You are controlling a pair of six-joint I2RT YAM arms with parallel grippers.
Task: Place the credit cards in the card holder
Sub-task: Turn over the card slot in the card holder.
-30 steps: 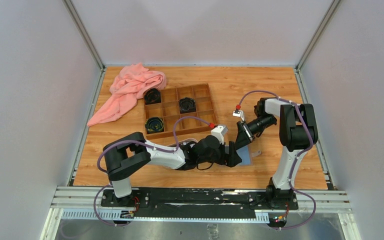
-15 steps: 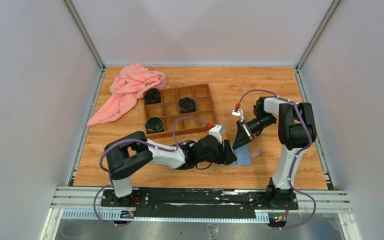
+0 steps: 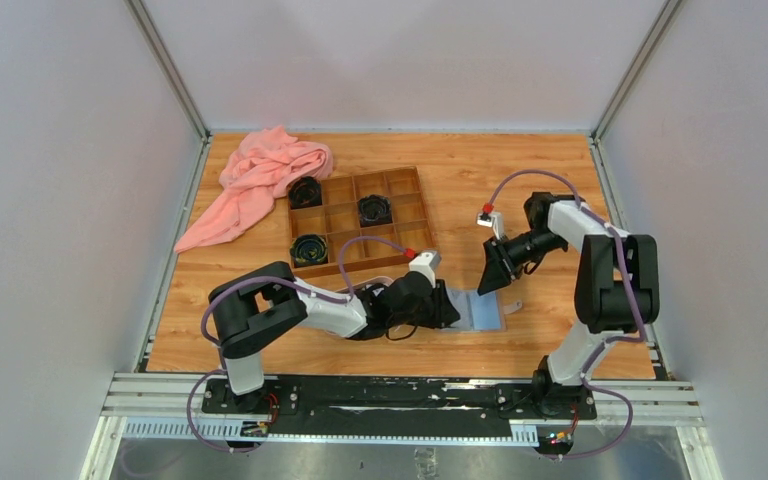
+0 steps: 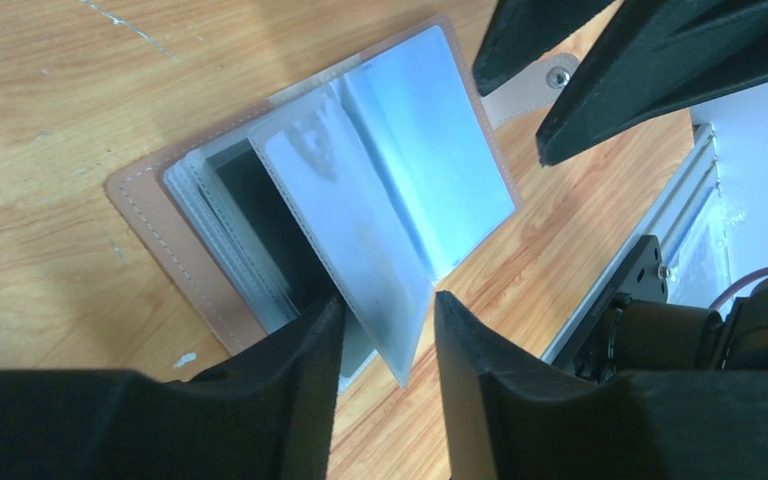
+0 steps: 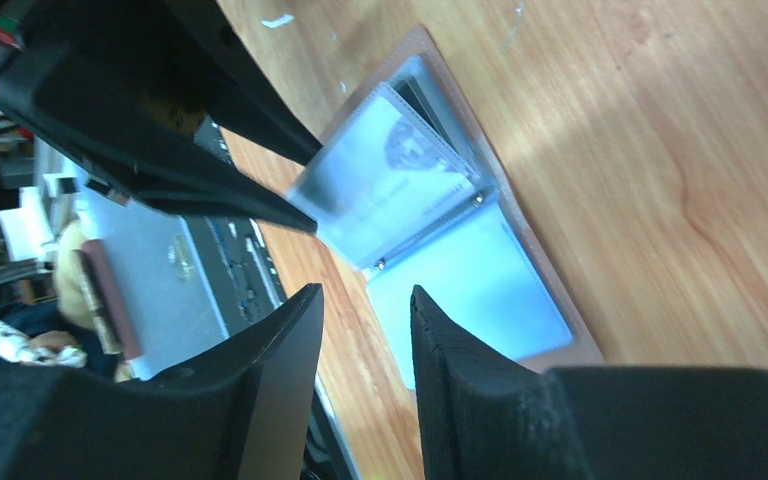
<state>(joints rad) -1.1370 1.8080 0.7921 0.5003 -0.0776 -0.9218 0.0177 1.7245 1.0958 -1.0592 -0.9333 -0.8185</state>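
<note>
Card holder [image 4: 175, 255] lay open flat on the table [image 3: 520, 180], near the front edge

Left gripper [image 4: 388, 312] had its fingers apart with one clear sleeve [image 4: 350, 230] standing up between them, not pinched as far as I could see. Right gripper [image 5: 365, 300] hovered just beyond the holder, fingers apart too, nothing in them. Further back sat a wooden box [image 3: 358, 174] with black coils [image 3: 374, 210], then a pink cloth [image 3: 260, 180] far left.

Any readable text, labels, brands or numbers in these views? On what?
None can be read.
Card holder: no print or logo visible on the leather.
Raised clear sleeve: one faint grey mark near its top, too blurred to read.
</note>
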